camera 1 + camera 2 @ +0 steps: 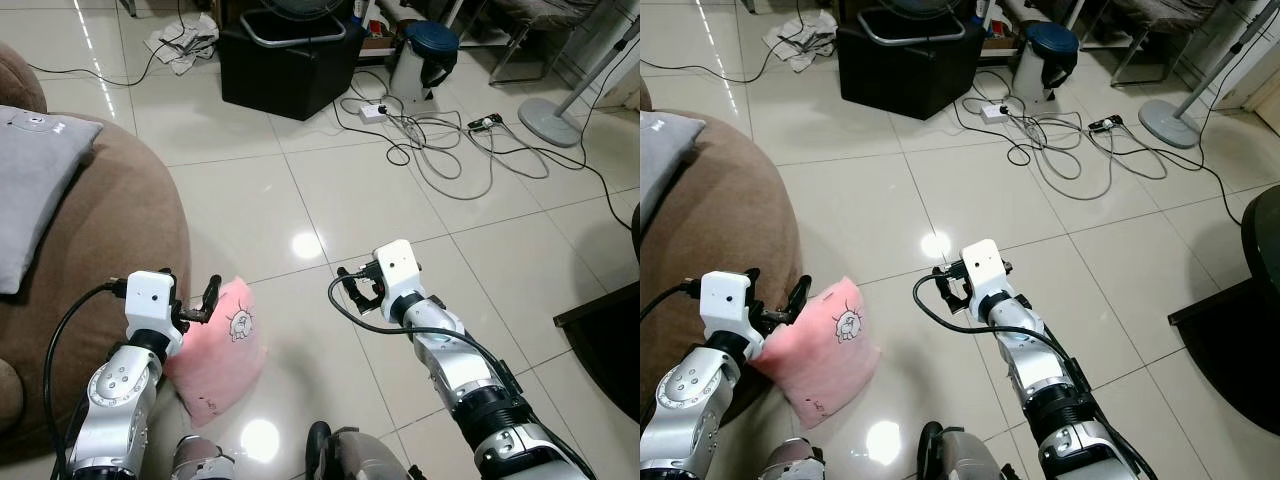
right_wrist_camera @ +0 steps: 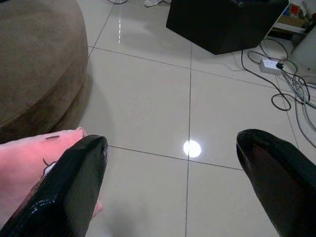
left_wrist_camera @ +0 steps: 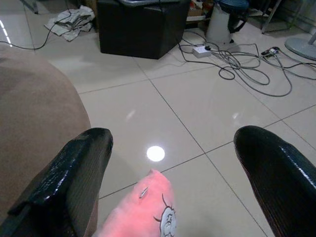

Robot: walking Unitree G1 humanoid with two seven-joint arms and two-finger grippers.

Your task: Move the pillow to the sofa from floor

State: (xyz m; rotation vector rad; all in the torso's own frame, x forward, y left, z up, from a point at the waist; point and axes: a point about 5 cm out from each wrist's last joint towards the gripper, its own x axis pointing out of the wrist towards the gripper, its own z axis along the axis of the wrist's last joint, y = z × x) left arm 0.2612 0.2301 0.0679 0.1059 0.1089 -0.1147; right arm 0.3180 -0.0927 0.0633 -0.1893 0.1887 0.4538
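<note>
A pink pillow with a small cartoon print stands on the tiled floor, leaning against the side of the brown sofa. My left gripper hovers just above the pillow's top corner, fingers spread wide and open; in the left wrist view the pillow lies low between the two black fingers. My right gripper is open over bare tile to the right of the pillow, a short gap away. The right wrist view has the pillow beside one finger.
A grey cushion lies on the sofa. Farther off stand a black box, a blue-lidded bin, a fan base and tangled cables with a power strip. Dark furniture is at the right.
</note>
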